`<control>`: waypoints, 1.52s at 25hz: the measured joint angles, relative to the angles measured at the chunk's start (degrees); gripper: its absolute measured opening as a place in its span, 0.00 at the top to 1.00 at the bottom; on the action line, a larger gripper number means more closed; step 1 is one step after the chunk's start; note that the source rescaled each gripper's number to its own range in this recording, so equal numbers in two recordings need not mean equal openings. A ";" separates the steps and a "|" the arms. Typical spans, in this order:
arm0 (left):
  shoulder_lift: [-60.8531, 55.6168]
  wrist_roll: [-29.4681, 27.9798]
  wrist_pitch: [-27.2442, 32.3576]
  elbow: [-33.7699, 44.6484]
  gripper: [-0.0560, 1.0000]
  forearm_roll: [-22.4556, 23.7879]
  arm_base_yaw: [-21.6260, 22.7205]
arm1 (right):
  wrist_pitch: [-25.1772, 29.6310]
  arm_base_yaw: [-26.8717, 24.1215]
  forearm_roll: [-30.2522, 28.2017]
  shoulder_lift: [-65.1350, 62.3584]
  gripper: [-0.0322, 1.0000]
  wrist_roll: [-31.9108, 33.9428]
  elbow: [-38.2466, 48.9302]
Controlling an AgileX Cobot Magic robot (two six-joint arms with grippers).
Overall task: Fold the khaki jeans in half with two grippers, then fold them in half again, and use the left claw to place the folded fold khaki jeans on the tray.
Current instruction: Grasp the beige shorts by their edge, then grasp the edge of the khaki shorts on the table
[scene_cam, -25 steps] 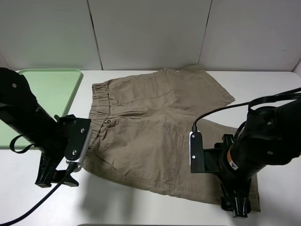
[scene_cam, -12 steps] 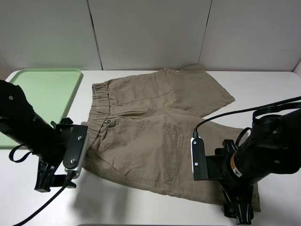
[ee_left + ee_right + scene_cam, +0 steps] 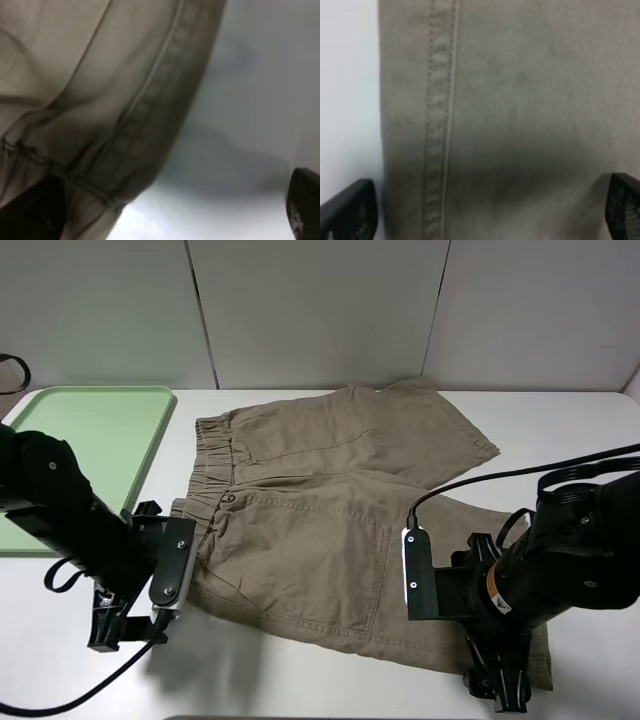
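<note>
the smooth green tray [image 3: 90, 430], low-rimmed and round-cornered, is seen at the left; the jeans [image 3: 320, 510], soft khaki cotton with a gathered waistband, are spread flat on the white table [image 3: 580, 430] just beside it. the left gripper [image 3: 124, 630] is seen with jaws spread wide at the waistband corner, the right gripper [image 3: 498, 690] likewise over a stitched hem.

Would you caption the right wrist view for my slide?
Right gripper, jaws open, poised over the stitched hem of the khaki jeans.

The left tool [image 3: 122, 625] has sunk nearer, beside the waistband corner of the khaki jeans [image 3: 320, 530], uncovering more of the tray [image 3: 90, 430]. The right tool [image 3: 497, 688] has dropped slightly nearer and leftward.
</note>
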 joint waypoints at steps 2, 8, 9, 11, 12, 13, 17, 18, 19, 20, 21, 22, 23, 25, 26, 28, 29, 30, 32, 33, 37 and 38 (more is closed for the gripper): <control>0.13 -1.56 -1.94 -0.02 0.06 -0.68 0.00 | -0.61 0.00 0.00 0.00 0.00 -0.08 0.00; 0.18 -4.18 -4.99 -0.07 0.20 -1.68 0.00 | -1.68 0.00 0.00 0.00 0.09 -0.11 0.00; 0.18 -4.18 -5.39 -0.07 0.26 -1.68 0.00 | -2.03 0.00 0.00 0.00 0.16 -0.11 0.00; 0.30 -4.13 -5.71 -0.07 0.36 -1.56 0.00 | -2.53 0.00 -0.10 0.06 0.30 -0.11 0.00; 0.45 -4.00 -5.78 -0.07 0.42 -1.45 0.00 | -2.53 0.00 -0.10 0.06 0.39 -0.11 0.00; 0.50 -3.85 -5.78 -0.07 0.47 -1.38 0.00 | -2.47 0.00 -0.10 0.06 0.47 -0.11 0.00; 0.57 -3.06 -5.91 -0.17 0.62 -1.13 0.00 | -1.64 0.00 -0.17 0.06 0.68 -0.11 0.00; 0.57 -3.06 -5.91 -0.17 0.66 -1.13 0.00 | -1.46 0.00 -0.21 0.06 0.70 -0.11 0.00; 0.57 -3.06 -5.91 -0.17 0.68 -1.13 0.00 | -1.39 0.00 -0.21 0.06 0.71 -0.11 0.00; 0.57 -3.06 -5.79 -0.17 0.73 -1.13 0.00 | -1.39 0.00 -0.21 0.06 0.72 -0.11 0.00; 0.57 -3.06 -5.59 -0.24 0.77 -1.13 0.00 | -1.39 0.00 -0.21 0.06 0.73 -0.11 0.00; 0.57 -3.06 -5.44 -0.29 0.81 -1.08 0.00 | -1.33 0.00 -0.21 0.06 0.73 -0.11 0.00; 0.57 -3.06 -5.30 -0.35 0.86 -1.08 0.00 | -1.23 0.00 -0.21 0.06 0.73 -0.11 0.00; 0.57 -3.06 -5.24 -0.35 0.89 -1.08 0.00 | -1.20 0.00 -0.21 0.06 0.73 -0.11 0.00; 0.57 -3.06 -5.24 -0.35 0.89 -1.08 0.00 | -1.02 0.00 -0.21 0.06 0.73 -0.11 0.00; 0.57 -3.02 -5.19 -0.35 0.89 -1.08 0.00 | -0.96 0.00 -0.21 0.06 0.73 -0.11 0.00; 0.57 -3.02 -5.19 -0.35 0.89 -1.08 0.00 | -0.96 0.00 -0.21 0.06 0.74 -0.11 0.00; 0.57 -3.02 -5.19 -0.35 0.89 -1.08 0.00 | -0.96 0.00 -0.21 0.06 0.76 -0.11 0.00; 0.51 -3.02 -5.19 -0.35 0.89 -1.08 0.00 | -0.86 0.00 -0.21 0.06 0.82 -0.11 0.00; 0.51 -3.02 -5.10 -0.44 0.89 -1.08 0.00 | -0.80 0.00 -0.21 0.06 0.87 -0.11 0.00; -0.77 -3.20 -3.87 -0.66 0.90 -2.03 0.00 | -0.08 0.00 -0.21 0.06 0.97 -0.05 0.00; -1.22 -3.26 -3.52 -0.66 0.90 -2.33 0.00 | 0.13 0.00 -0.21 0.06 0.97 -0.05 0.00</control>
